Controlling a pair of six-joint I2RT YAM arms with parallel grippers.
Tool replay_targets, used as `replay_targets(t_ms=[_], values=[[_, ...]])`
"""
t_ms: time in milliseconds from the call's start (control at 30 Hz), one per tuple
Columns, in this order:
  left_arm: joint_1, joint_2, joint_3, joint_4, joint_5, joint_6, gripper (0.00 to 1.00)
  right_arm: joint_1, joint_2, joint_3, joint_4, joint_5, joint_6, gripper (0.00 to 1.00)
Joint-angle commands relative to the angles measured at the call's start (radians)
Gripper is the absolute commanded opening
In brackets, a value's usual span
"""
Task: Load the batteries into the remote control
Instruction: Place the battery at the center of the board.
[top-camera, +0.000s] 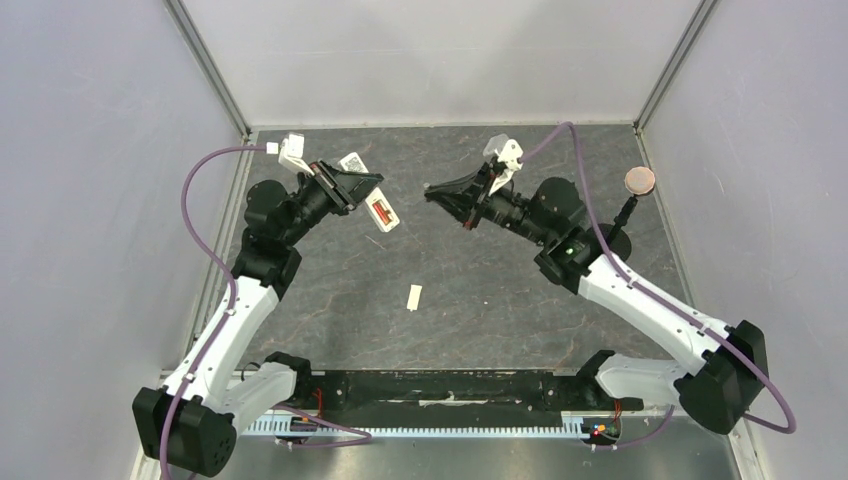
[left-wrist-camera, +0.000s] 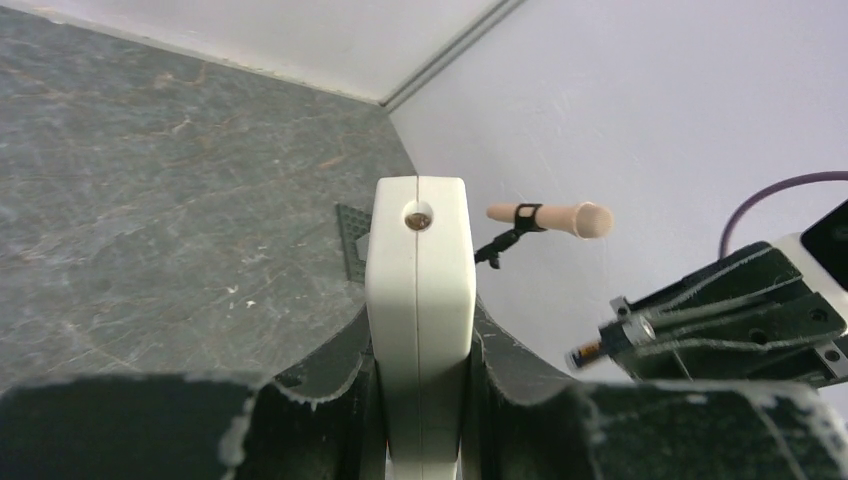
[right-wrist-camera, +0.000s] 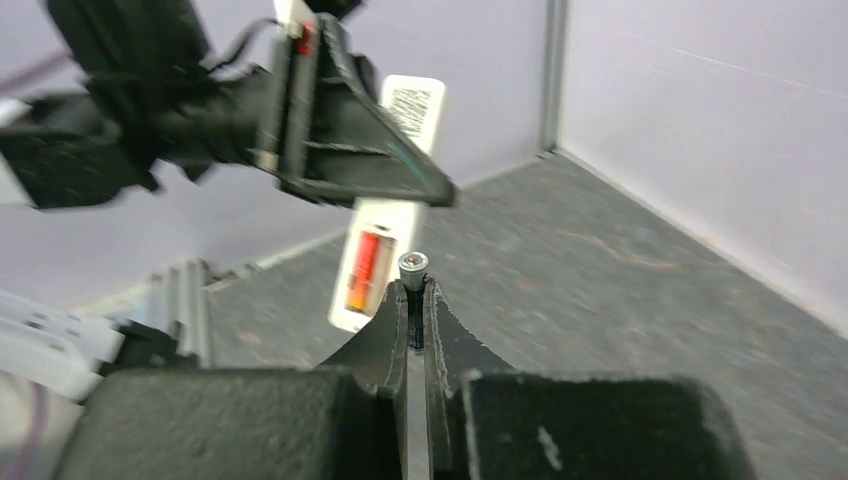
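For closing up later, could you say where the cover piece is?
In the top view, the cover piece lies flat on the table, central, toward the near edge from the remote.

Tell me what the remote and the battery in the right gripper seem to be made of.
Remote: probably plastic, smooth matte white, with a moulded seam running down its edge. Battery: the exposed tip looks like bare metal, silvery and shiny; the rest is hidden in the grip.
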Motion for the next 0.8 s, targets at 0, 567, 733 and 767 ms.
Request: replay_targets(t_ms=[0, 567, 733, 767], values=[[0.002, -0.018, 0.021, 0.111, 0.112, -0.064, 0.02, 0.107, -0.035, -0.031, 0.211, 0.155, 0.224, 0.0], [0.002, -0.05, 0.009, 0.101, 0.157, -0.139, 0.02, 0.284, 0.002, 0.037, 0.11, 0.355, 0.163, 0.0], [0.002, -0.068, 0.01, 0.03, 0.097, -0.105, 0.02, 0.284, 0.001, 0.05, 0.04, 0.47, 0.2, 0.0], [0.002, -0.076, 0.01, -0.003, 0.071, -0.094, 0.02, 0.283, 0.0, 0.053, -0.001, 0.555, 0.234, 0.0]])
